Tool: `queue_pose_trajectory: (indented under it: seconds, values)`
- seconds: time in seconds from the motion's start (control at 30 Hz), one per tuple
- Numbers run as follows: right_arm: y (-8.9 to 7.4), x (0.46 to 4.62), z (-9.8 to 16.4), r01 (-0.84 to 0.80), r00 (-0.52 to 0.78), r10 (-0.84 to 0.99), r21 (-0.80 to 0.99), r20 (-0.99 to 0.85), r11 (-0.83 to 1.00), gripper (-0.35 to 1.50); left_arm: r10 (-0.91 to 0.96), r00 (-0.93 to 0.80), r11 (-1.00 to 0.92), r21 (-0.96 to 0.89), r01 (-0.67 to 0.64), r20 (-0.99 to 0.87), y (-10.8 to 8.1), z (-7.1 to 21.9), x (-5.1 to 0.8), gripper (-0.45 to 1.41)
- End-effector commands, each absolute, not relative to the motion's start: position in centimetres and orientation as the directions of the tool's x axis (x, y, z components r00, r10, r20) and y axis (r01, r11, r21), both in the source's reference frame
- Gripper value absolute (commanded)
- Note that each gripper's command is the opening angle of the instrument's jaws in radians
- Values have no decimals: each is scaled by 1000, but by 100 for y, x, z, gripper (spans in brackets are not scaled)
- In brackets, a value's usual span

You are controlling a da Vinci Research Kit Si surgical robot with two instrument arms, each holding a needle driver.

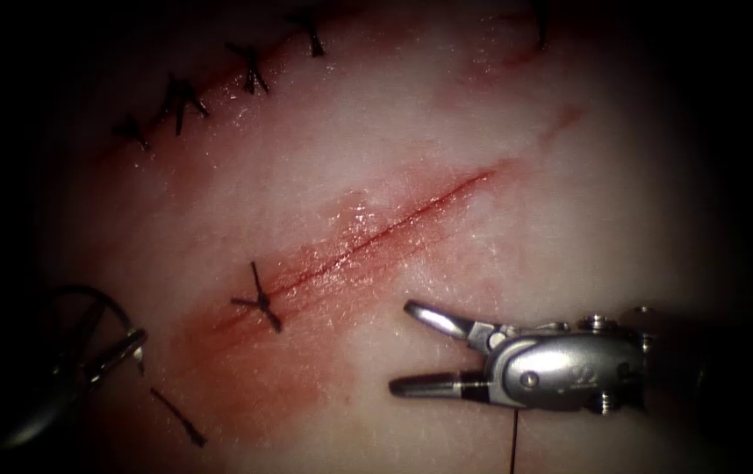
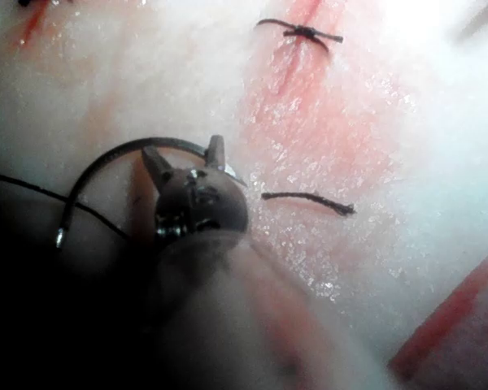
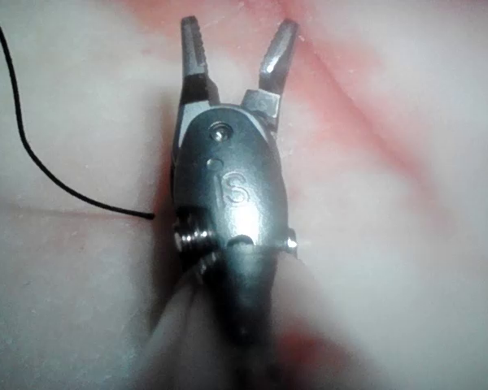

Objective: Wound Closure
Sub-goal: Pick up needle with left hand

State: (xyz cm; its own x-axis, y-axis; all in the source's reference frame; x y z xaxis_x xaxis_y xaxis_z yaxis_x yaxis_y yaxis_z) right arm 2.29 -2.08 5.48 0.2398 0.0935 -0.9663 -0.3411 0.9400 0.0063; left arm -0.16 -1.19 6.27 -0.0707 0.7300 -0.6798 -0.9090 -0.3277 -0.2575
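Observation:
The cut (image 1: 376, 233) runs slantwise across the tissue (image 1: 570, 219), with one knotted stitch (image 1: 260, 301) at its lower left end. My left tool (image 1: 126, 345) sits well left of the cut, open around the curved needle (image 1: 87, 290) near one end; the needle arcs above the tissue, not in it. In the left wrist view the needle (image 2: 106, 158) curves away from the left tool (image 2: 185, 156), and thread (image 2: 24, 188) trails from its far end. The right tool (image 1: 405, 346) hovers right of the cut, open and holding nothing, as the right wrist view also shows for the right tool (image 3: 237, 42).
A short cut piece of thread (image 1: 178, 416) lies on the tissue left of the cut. Thread (image 1: 513, 443) runs down below the right tool. An older closed cut with several stitches (image 1: 185, 98) crosses the upper left. Red fluid (image 1: 254, 369) stains the tissue around the knot.

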Motion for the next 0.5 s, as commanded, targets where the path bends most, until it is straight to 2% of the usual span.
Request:
queue_pose_trajectory:
  seconds: [0.03, 0.27, 0.33, 0.43, 0.47, 0.5]
  values:
    - [-207, 236, 553, -339, 237, 92, 6, -967, 941, 140, 732, -73, -328, -257, -909, -677, -118, 633, -20, 27]
    - [-207, 236, 553, -341, 239, 92, 5, -967, 940, 138, 757, -58, -316, -286, -905, -651, -124, 636, -19, 31]
    - [-207, 236, 553, -341, 239, 92, 5, -967, 940, 138, 757, -57, -319, -291, -902, -651, -123, 637, -20, 24]
    - [-208, 236, 552, -341, 239, 91, 5, -967, 940, 138, 756, -57, -320, -293, -901, -652, -121, 640, -21, 4]
    - [-209, 236, 552, -341, 239, 91, 4, -967, 940, 138, 755, -56, -326, -301, -896, -653, -121, 642, -22, -18]
    - [-209, 236, 552, -341, 239, 91, 4, -967, 940, 138, 755, -55, -327, -302, -895, -654, -121, 643, -22, -32]
